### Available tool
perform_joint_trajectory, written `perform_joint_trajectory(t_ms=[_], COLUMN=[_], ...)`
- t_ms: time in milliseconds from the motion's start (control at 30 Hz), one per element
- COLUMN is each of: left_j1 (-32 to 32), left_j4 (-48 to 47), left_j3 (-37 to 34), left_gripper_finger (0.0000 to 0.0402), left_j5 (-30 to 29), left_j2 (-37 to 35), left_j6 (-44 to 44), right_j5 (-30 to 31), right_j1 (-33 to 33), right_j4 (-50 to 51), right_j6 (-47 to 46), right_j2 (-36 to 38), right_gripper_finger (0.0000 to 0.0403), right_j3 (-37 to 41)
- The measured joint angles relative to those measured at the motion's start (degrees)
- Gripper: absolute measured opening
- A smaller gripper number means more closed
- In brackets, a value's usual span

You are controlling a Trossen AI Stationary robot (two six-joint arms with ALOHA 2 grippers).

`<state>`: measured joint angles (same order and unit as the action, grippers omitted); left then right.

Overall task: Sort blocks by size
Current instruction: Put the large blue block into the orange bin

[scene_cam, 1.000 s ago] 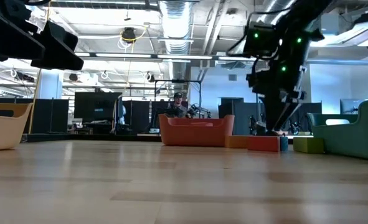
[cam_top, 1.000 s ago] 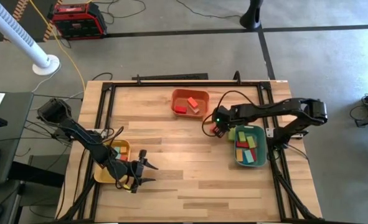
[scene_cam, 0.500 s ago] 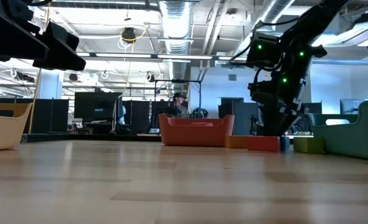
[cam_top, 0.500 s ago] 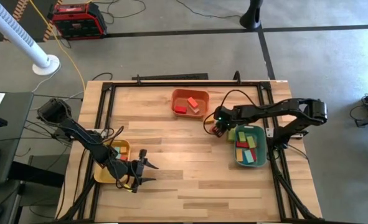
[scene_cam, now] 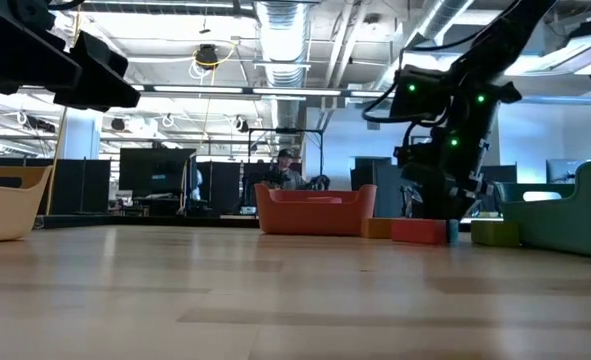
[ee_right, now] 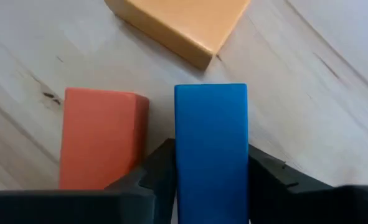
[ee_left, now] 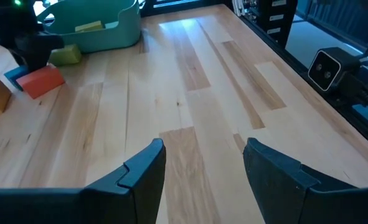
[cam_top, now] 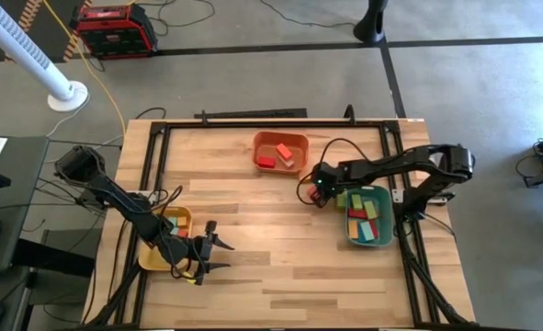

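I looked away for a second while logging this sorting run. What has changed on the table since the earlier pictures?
The right claw shifted slightly toward the table's middle, came down and closed on the blue block, which sits beside the red block near the teal tray. The left claw stays open by the yellow tray; the trays and other blocks lie as before.

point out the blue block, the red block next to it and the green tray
blue block (ee_right: 210,149), right wrist view, middle of its top face, between the right gripper's fingers
red block (ee_right: 103,140), right wrist view, middle of its top face
green tray (cam_top: 385,237), high view, its near right rim
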<state>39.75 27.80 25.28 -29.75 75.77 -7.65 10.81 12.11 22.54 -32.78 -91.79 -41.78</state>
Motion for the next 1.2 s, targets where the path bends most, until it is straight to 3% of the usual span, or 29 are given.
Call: perform_joint_trajectory(t_ms=[167,533,733,1200], left_j1=[0.02,0.02,0.0,0.02], left_j4=[-0.2,-0.16,-0.16,-1.79], left_j3=[0.0,0.0,0.0,0.0], left_gripper_finger=[0.0206,0.0206,0.0206,0.0206], left_j5=[0.04,0.04,0.04,0.02], left_j2=[0.0,0.0,0.0,-0.02], left_j6=[-0.49,0.73,2.23,3.33], right_j5=[-0.04,1.31,1.37,-1.61], right_j1=[-1.45,-3.13,-0.9,4.18], right_j4=[2.03,4.63,-0.2,1.09], right_j6=[1.32,7.44,13.2,21.04], right_j2=[0.81,2.96,-1.13,-17.75], right_gripper_finger=[0.0158,0.0162,0.0163,0.0165], right_j3=[-2.93,-17.12,-23.91,-37.48])
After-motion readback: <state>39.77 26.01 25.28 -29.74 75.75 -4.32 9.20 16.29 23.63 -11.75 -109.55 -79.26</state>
